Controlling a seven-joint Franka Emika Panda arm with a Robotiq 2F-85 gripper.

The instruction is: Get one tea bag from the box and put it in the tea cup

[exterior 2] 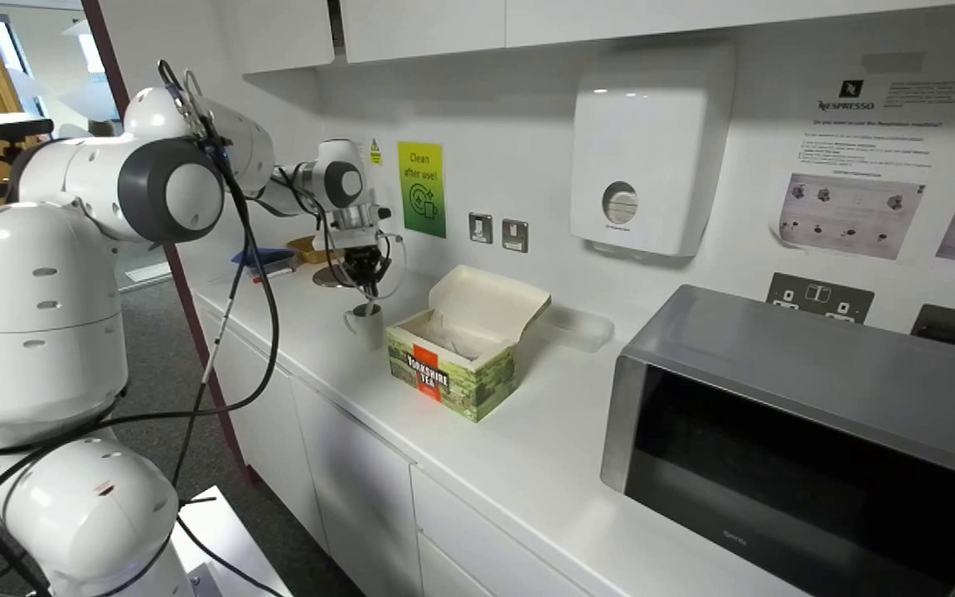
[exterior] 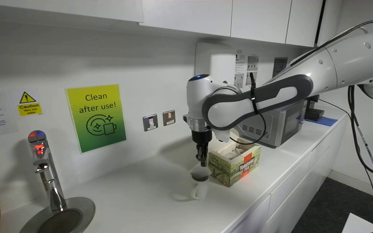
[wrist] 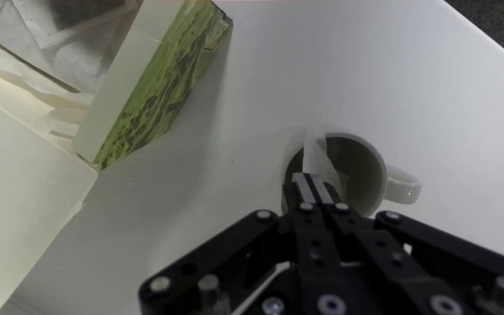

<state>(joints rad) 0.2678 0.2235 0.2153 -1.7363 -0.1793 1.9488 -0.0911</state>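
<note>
In the wrist view a white cup [wrist: 403,190] stands on the counter with its handle to the right. A pale tea bag [wrist: 320,159] stands nearly on edge across its mouth, partly inside and partly above the rim. My gripper [wrist: 311,175] is shut over the cup, its fingertips right at the bag. I cannot tell whether any of the bag is pinched between them. In an exterior view the bag [exterior: 200,171] shows just under the tips. Beside the cup is the open box [exterior 2: 454,377], its lid raised and several tea bags inside.
A grey microwave [exterior 2: 776,414] stands on the counter past the box. Toward the tap [exterior: 49,174] lies a round metal drain [exterior: 83,210]. A clear plastic tray [exterior 2: 581,326] sits behind the box by the wall. Wall cabinets [exterior: 186,16] hang overhead.
</note>
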